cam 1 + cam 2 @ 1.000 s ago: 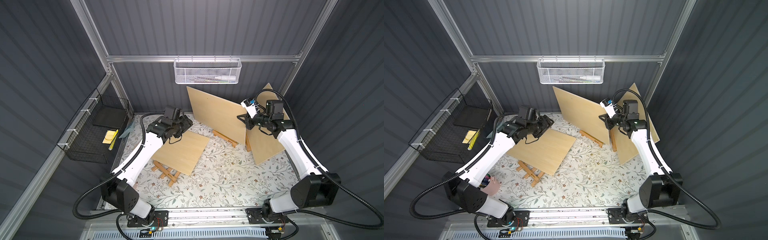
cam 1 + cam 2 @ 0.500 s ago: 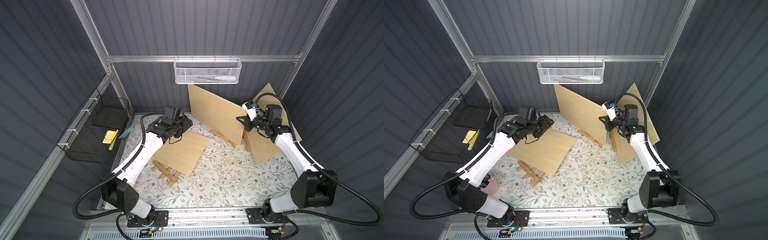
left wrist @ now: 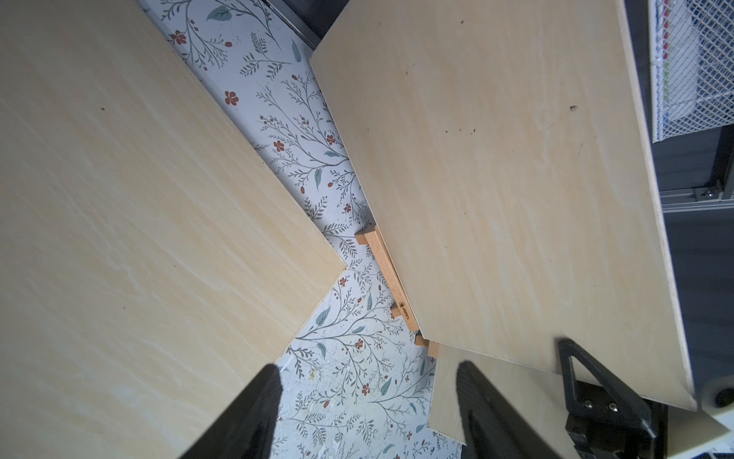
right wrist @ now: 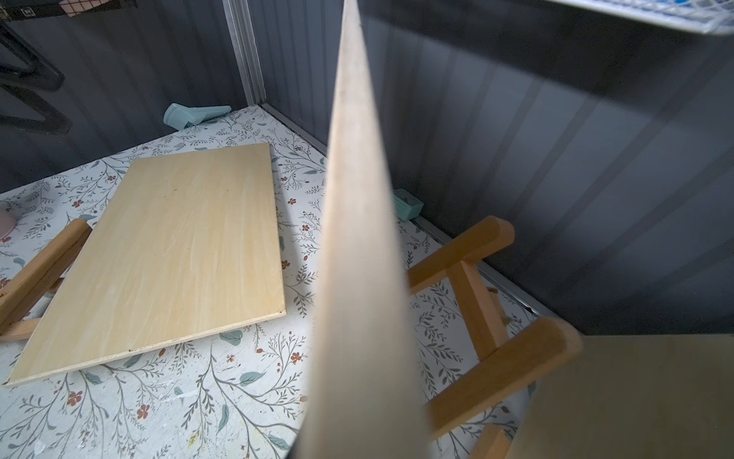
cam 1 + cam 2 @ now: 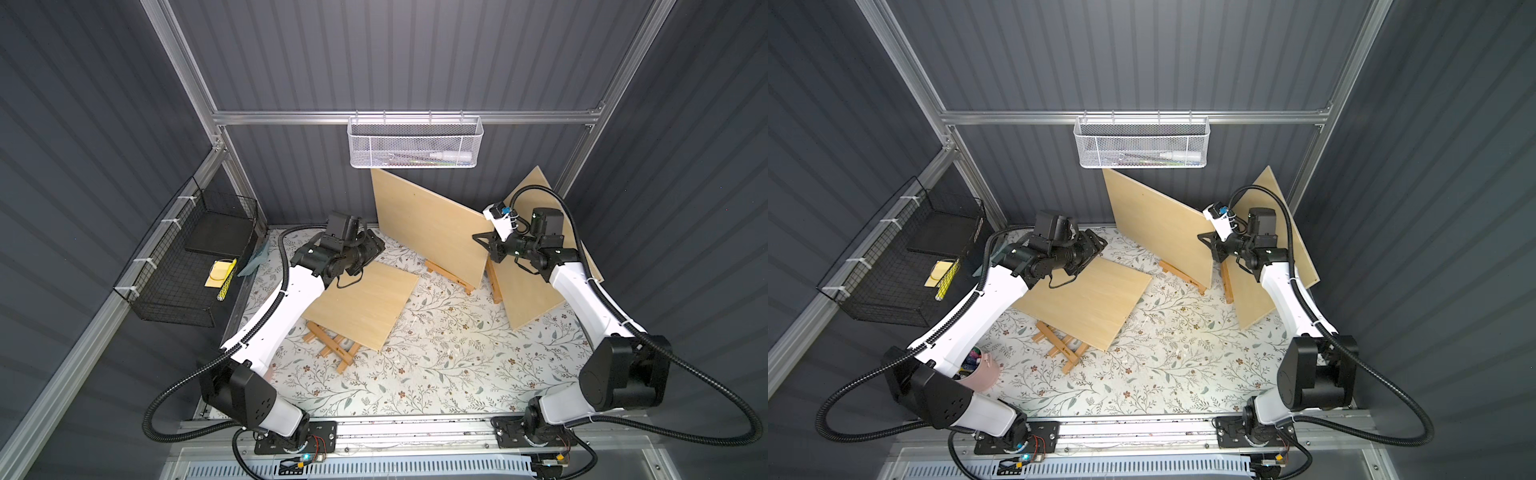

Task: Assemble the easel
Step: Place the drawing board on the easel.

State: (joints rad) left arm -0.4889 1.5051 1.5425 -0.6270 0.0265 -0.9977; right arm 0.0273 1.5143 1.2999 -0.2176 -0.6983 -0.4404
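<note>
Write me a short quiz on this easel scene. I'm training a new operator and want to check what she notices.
1. True or false: the left gripper is shut on the flat-lying pale plywood board.
2. What does the right gripper pinch? A) a yellow notepad; B) the edge of the upright pale plywood board; C) a white mesh basket.
3. How many pale plywood boards show in both top views?

Key: 1. False: its jaws stand open, holding nothing. 2. B. 3. Three: the flat one, the upright one and a third board leaning at the right wall.
</note>
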